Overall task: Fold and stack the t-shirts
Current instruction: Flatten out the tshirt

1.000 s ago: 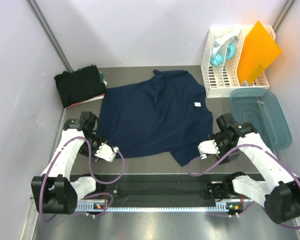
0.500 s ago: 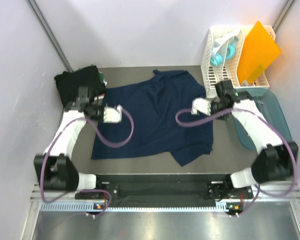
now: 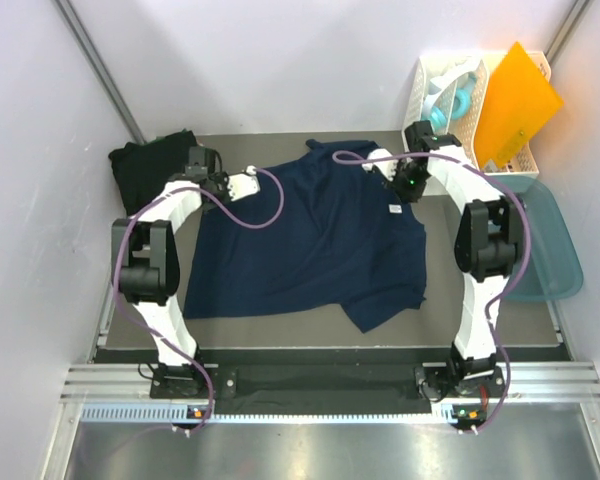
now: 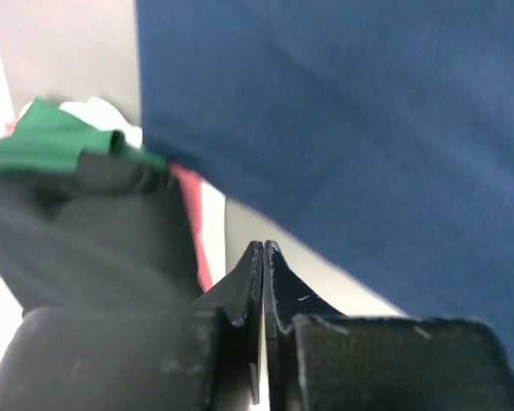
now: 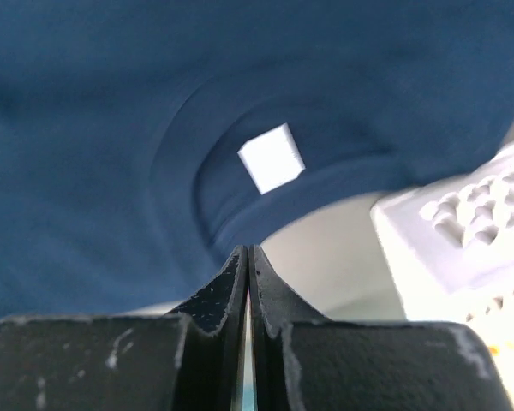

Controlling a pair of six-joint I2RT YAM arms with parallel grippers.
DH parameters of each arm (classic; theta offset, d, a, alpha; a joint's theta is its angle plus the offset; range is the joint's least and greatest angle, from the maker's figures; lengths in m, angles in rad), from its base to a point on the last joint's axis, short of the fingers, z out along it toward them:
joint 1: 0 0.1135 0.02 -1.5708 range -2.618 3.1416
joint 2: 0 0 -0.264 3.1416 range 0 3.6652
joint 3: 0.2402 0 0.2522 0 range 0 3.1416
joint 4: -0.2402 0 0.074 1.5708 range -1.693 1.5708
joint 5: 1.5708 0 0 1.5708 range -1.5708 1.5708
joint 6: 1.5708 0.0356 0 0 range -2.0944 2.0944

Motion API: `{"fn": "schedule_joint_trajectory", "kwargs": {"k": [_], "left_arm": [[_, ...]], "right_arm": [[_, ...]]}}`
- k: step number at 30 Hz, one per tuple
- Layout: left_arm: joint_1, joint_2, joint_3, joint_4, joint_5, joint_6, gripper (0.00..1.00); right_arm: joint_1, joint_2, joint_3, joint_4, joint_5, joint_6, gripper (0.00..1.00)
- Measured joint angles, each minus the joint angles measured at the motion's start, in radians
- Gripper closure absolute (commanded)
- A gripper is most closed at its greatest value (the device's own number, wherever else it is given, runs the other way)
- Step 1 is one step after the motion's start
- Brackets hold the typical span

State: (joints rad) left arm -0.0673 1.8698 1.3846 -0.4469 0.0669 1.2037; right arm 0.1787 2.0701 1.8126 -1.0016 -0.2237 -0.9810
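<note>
- A navy blue short-sleeved cloth t-shirt [image 3: 310, 240] lies spread open across the middle of the grey desk [image 3: 280, 328], its small white neck label [image 5: 271, 157] facing up on the side nearer the right edge.
- A folded pile of shirts, the top one black, sits in the far left corner, just beside the navy one.
- The left gripper [image 4: 263, 248] has its jaws pressed together on nothing, over bare desk by the shirt's far left edge.
- The right gripper [image 5: 246, 250] is also closed and empty, its tips at the collar.

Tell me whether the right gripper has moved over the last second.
Yes. The right gripper moved up the view, far closer to the white rack, now beside its near left corner.
</note>
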Motion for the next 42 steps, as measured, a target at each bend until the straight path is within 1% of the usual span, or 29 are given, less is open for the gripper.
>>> {"fn": "schedule_joint_trajectory", "kwargs": {"k": [3,7,10,17,21,26,29,33,38,39,42], "left_arm": [[-0.021,0.038,0.011,0.024,-0.01,-0.009,1.0],[-0.042,0.078,0.037,0.052,-0.032,-0.013,1.0],[-0.051,0.105,0.057,0.072,-0.045,-0.021,1.0],[-0.063,0.163,0.062,0.137,-0.158,-0.025,1.0],[-0.065,0.2,0.062,0.178,-0.228,-0.024,1.0],[-0.065,0.252,0.061,0.223,-0.338,-0.023,1.0],[-0.066,0.279,0.051,0.248,-0.404,-0.01,1.0],[-0.071,0.278,0.017,0.291,-0.455,0.005,1.0],[-0.072,0.266,0.013,0.238,-0.484,-0.005,1.0],[-0.07,0.248,0.013,0.164,-0.481,-0.024,1.0],[-0.069,0.235,0.013,0.104,-0.473,-0.037,1.0]], "right_arm": [[0.0,0.082,0.097,0.011,-0.015,0.026,1.0],[0.0,0.158,0.18,0.022,-0.031,0.059,1.0],[0.0,0.193,0.199,0.036,-0.035,0.077,1.0],[0.0,0.255,0.195,0.061,-0.042,0.128,1.0],[-0.001,0.257,0.154,0.091,-0.042,0.147,1.0],[-0.002,0.216,0.082,0.152,-0.038,0.163,1.0],[-0.003,0.173,0.007,0.188,-0.024,0.165,1.0],[-0.014,0.114,-0.089,0.205,0.007,0.164,1.0],[-0.044,0.051,-0.184,0.204,0.044,0.162,1.0],[-0.059,0.032,-0.213,0.202,0.055,0.159,1.0],[-0.066,0.021,-0.229,0.201,0.067,0.153,1.0]]}}
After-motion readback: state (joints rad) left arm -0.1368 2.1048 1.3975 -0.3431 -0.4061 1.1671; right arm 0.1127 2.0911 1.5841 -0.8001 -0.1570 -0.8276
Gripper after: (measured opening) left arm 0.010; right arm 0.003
